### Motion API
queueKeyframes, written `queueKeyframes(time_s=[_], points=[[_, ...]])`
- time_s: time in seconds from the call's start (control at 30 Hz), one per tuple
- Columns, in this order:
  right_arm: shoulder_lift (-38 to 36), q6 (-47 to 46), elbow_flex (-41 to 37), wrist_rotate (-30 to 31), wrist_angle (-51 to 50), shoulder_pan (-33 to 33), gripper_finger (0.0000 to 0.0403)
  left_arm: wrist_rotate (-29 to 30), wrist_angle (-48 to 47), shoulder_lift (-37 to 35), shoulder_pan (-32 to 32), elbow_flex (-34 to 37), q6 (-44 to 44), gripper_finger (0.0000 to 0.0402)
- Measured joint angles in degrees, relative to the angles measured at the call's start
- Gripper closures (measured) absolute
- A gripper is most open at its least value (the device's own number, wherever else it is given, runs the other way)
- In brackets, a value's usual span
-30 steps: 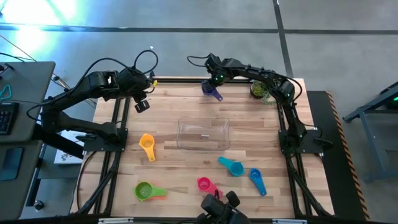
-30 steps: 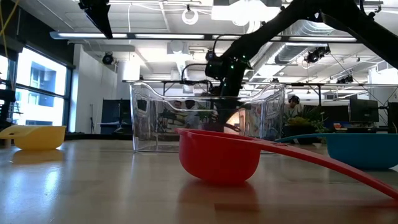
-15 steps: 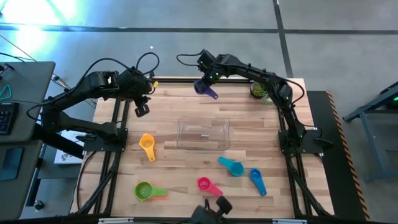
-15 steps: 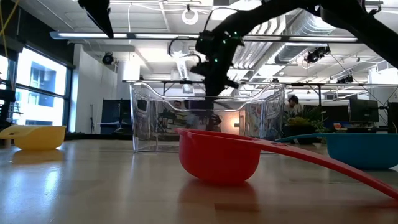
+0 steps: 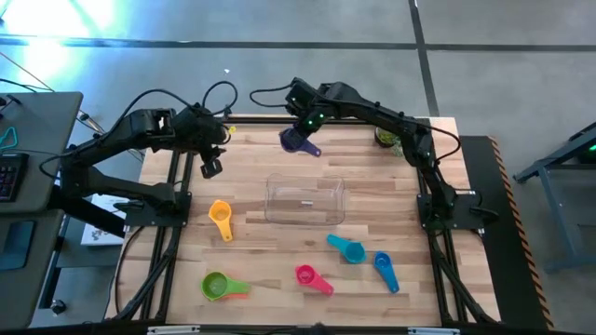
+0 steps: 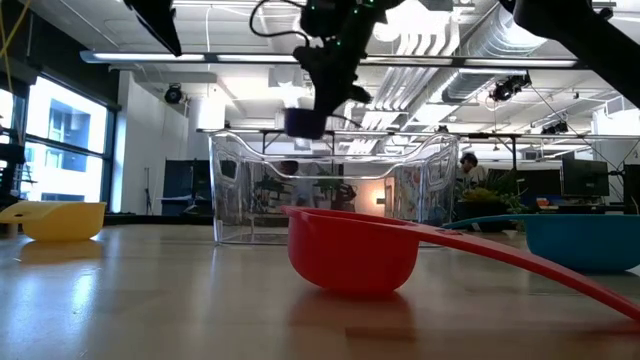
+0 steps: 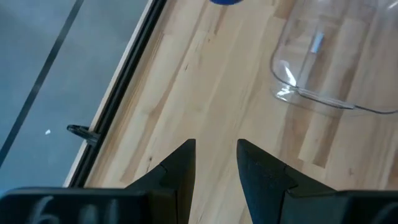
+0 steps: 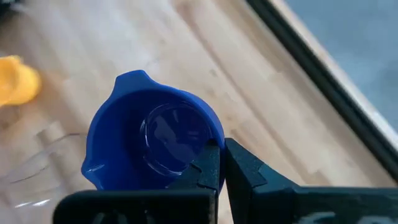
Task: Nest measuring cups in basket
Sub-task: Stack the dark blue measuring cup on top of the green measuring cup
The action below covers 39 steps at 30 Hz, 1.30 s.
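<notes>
Right gripper [image 5: 300, 133]: lifted above the desk [image 5: 261, 261] toward 12 o'clock, fingers pinching the rim of the purple cup [image 5: 298, 142]; in the right wrist view the cup [image 8: 152, 147] looks deep blue, bowl facing the camera, with the fingers [image 8: 211, 174] closed on its edge.
Purple cup, low view [image 6: 304, 122]: hangs in the air above the basket's rim, clear of the desk.
Left gripper [image 5: 211, 160]: waits over the desk near 10 o'clock, fingers [image 7: 180, 168] slightly spread with nothing between them.
Basket [image 5: 304, 199]: stands upright at the desk's centre, just toward 6 o'clock of the held cup, with no cup inside.
Orange-yellow cup [image 5: 220, 214]: on the desk at 9 o'clock, beside the basket but apart from it.
Green cup [image 5: 217, 286]: near 7 o'clock, close to the front edge.
Magenta cup [image 5: 306, 275]: at 6 o'clock.
Teal cup [image 5: 351, 249]: around 5 o'clock, near the basket.
Blue cup [image 5: 386, 267]: just beside the teal cup, farther toward 4 o'clock.
Potted plant [image 5: 386, 136]: at the 1 o'clock corner.
</notes>
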<state>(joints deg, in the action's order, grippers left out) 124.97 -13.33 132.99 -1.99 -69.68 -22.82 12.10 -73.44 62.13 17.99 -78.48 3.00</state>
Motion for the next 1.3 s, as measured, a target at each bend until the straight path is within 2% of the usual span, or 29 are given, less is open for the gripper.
queueKeyframes(time_s=[0.3, 0.73, 1.3], points=[[0.0, -4.6, 2.1, -1.3, -5.2, 6.6, 0.0402, 0.0, -2.0, -3.0, -6.3, 0.0, -5.4, 0.0293], [0.0, -10.3, 2.0, 0.3, -2.6, 17.7, 0.0402, 0.3, -6.0, -7.1, -14.4, 0.1, -13.6, 0.0293], [0.0, -16.6, 0.2, 4.0, 3.2, 29.8, 0.0402, 0.5, -3.4, -10.0, -23.1, 12.0, -25.1, 0.0293]])
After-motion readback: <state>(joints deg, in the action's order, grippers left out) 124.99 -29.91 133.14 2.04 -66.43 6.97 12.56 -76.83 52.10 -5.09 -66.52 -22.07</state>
